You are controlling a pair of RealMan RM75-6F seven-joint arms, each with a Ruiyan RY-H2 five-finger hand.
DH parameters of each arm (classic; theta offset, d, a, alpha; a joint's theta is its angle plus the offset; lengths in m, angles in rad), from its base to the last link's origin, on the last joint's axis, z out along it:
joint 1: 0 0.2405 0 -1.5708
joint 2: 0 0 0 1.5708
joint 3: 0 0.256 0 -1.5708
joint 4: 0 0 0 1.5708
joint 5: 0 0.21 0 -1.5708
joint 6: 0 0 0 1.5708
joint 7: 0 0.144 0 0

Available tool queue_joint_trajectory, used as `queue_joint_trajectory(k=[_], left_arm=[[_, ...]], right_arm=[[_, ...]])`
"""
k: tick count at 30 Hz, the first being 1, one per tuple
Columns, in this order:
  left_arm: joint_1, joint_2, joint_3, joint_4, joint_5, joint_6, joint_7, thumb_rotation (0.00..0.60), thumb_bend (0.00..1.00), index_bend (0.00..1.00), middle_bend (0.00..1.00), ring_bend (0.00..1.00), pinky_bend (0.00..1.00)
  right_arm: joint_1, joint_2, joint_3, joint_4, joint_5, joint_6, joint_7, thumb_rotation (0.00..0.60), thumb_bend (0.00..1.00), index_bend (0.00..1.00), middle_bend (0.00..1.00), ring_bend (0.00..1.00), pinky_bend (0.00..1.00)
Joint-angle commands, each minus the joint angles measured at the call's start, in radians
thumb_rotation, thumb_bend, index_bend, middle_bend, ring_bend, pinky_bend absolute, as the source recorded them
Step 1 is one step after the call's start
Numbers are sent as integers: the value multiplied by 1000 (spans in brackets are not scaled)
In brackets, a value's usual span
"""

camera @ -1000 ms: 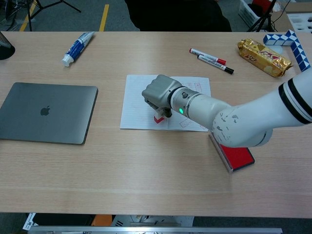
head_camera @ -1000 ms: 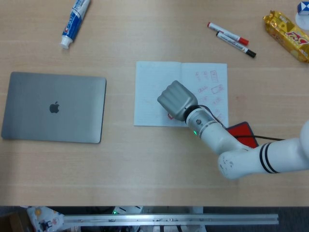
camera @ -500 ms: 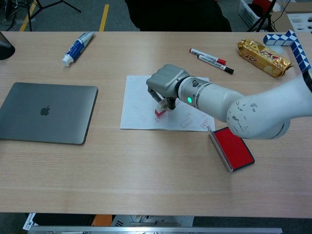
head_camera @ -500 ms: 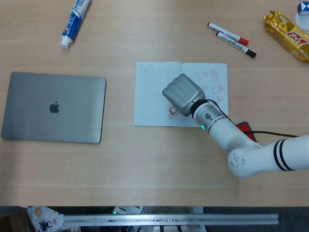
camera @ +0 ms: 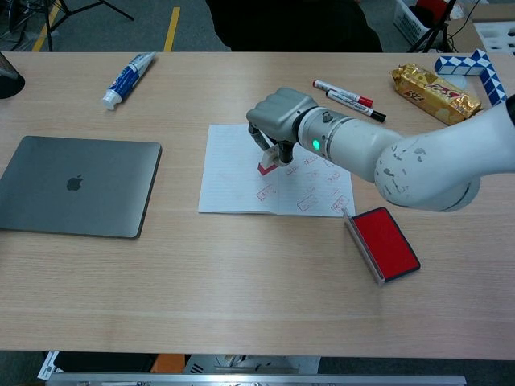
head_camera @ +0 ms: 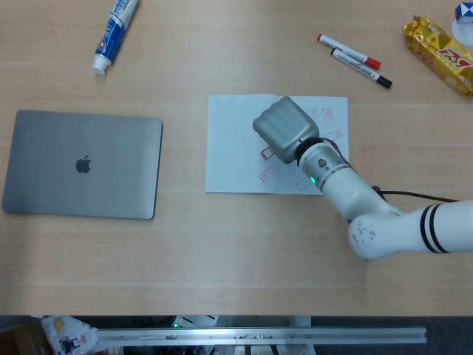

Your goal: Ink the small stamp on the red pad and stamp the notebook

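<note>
since a moment ago the right robot hand (camera: 278, 121) has lifted up off the notebook (camera: 233, 173), leaving a fresh red mark; the small stamp (camera: 266, 165) is clamped under its fingers, red pad (camera: 393, 244) well apart on the counter (camera: 241, 281)

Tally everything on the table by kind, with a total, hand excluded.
Laptop: 1
Toothpaste: 1
Notebook: 1
Stamp: 1, held by the right hand
Red pad: 1
Markers: 2
Snack pack: 1
Blue-white puzzle: 1
Black cup: 1
Pale round item: 1
Total: 11
</note>
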Motion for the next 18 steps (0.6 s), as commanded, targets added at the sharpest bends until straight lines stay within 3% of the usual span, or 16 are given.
queue_joint_trajectory(k=[1,18], left_arm=[[0,1,0,0,-2,-1,-1,600,244,125,92,249,226],[1,-2,1,17,-7,-9,-15,600,245,124,90,249,226]], right_arm=[[10,-20,-3,20,12,-8,-10,600,567,843,663,498,472],[42,-88,-22,88,66,-15,-62,600,571,846,665,499,472]])
